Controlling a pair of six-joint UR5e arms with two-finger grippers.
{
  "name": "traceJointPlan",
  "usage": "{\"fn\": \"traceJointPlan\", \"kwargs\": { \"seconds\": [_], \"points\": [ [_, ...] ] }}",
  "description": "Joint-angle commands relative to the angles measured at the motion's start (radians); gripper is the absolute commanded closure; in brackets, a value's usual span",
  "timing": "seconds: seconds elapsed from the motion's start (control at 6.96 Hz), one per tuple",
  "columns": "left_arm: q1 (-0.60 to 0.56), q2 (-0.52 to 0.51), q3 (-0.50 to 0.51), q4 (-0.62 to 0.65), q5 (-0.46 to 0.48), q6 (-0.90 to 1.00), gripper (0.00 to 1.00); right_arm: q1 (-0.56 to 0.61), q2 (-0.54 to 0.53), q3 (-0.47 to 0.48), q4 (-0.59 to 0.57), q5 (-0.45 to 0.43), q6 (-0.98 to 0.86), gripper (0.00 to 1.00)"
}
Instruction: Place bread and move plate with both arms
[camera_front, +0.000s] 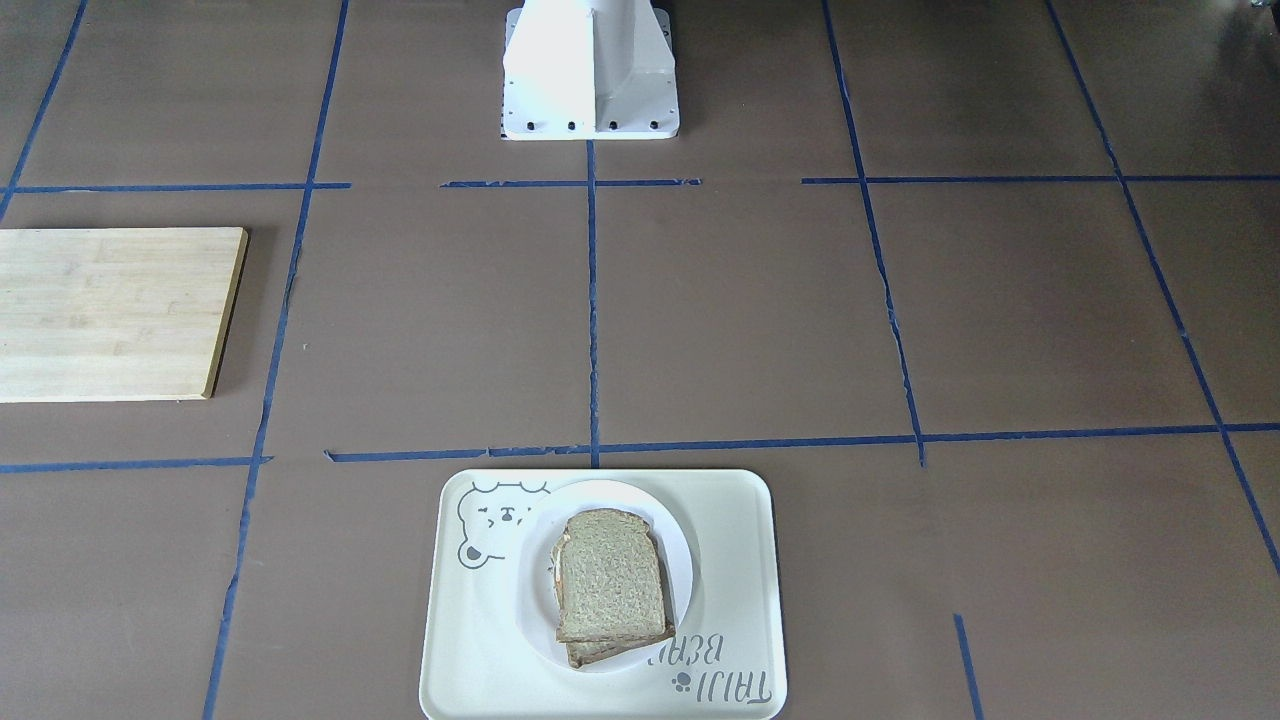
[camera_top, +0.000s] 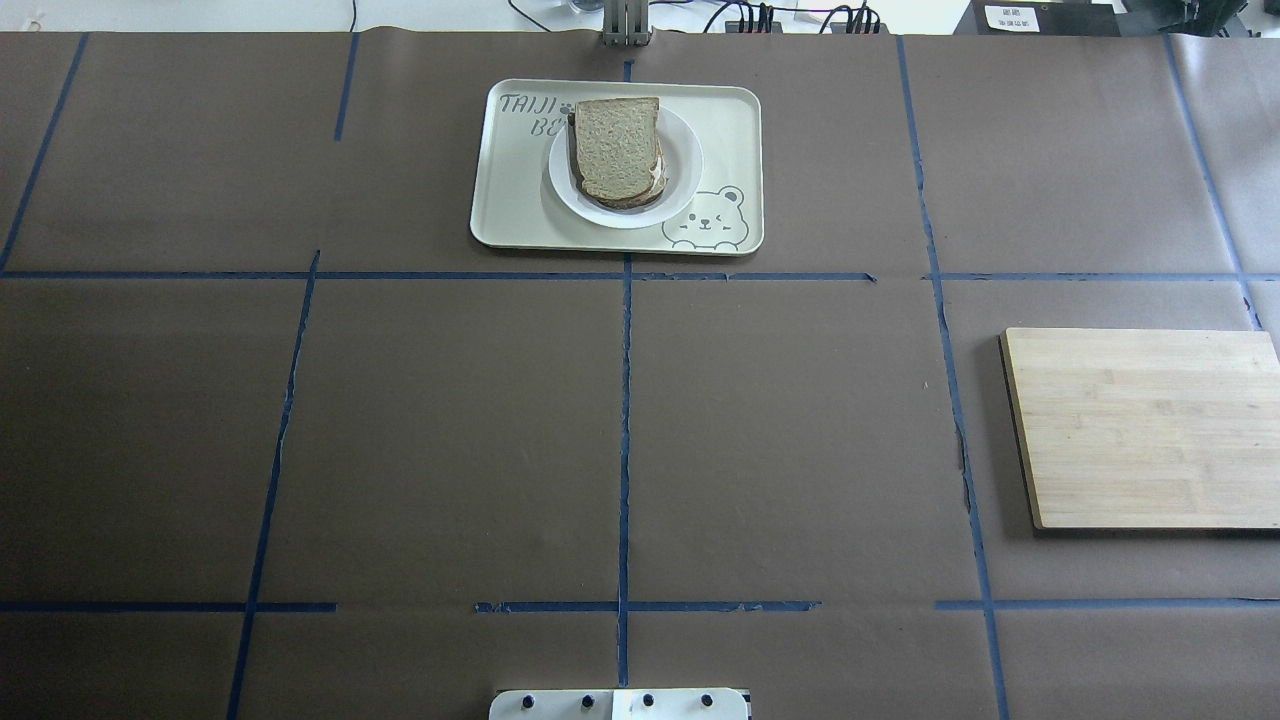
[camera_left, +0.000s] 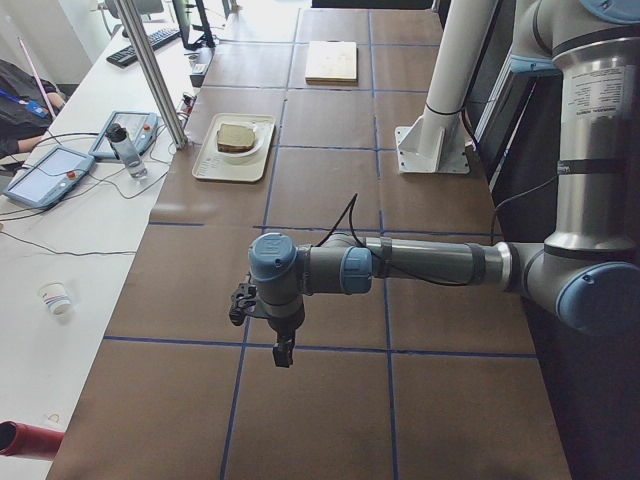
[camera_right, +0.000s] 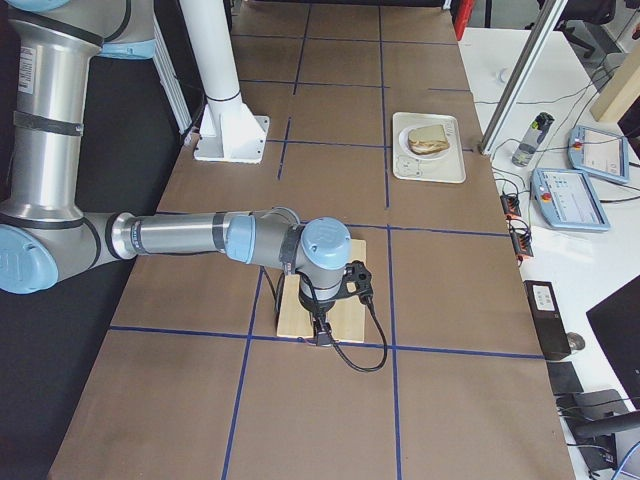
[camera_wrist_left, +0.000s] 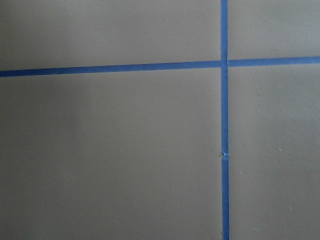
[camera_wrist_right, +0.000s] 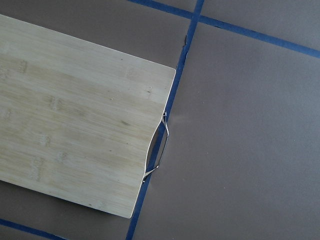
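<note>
A plain brown bread slice (camera_front: 610, 575) lies on top of a second slice on the small white plate (camera_front: 686, 572), which sits on the cream bear tray (camera_front: 745, 540) at the table's far side from the robot. They also show in the overhead view: bread (camera_top: 617, 145), plate (camera_top: 686, 172). My left gripper (camera_left: 283, 350) hangs over bare table, far from the tray. My right gripper (camera_right: 322, 335) hangs above the wooden board (camera_right: 352, 310). Both show only in the side views, so I cannot tell whether they are open or shut.
A bamboo cutting board (camera_top: 1150, 425) with a metal handle (camera_wrist_right: 157, 150) lies on the robot's right side. The white robot base (camera_front: 590, 70) stands at the near edge. Blue tape lines (camera_top: 624, 430) cross the brown table. Tablets and a bottle (camera_left: 124, 150) lie beyond the table.
</note>
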Motion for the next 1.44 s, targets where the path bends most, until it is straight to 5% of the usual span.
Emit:
{"fn": "traceJointPlan", "kwargs": {
  "seconds": [0.0, 1.29],
  "points": [
    [0.002, 0.003, 0.009, 0.01, -0.026, 0.054, 0.0, 0.0, -0.001, -0.002, 0.0, 0.0, 0.0, 0.0],
    [0.002, 0.027, 0.0, 0.001, -0.033, 0.054, 0.0, 0.0, -0.004, 0.0, 0.0, 0.0, 0.002, 0.0]
  ]
}}
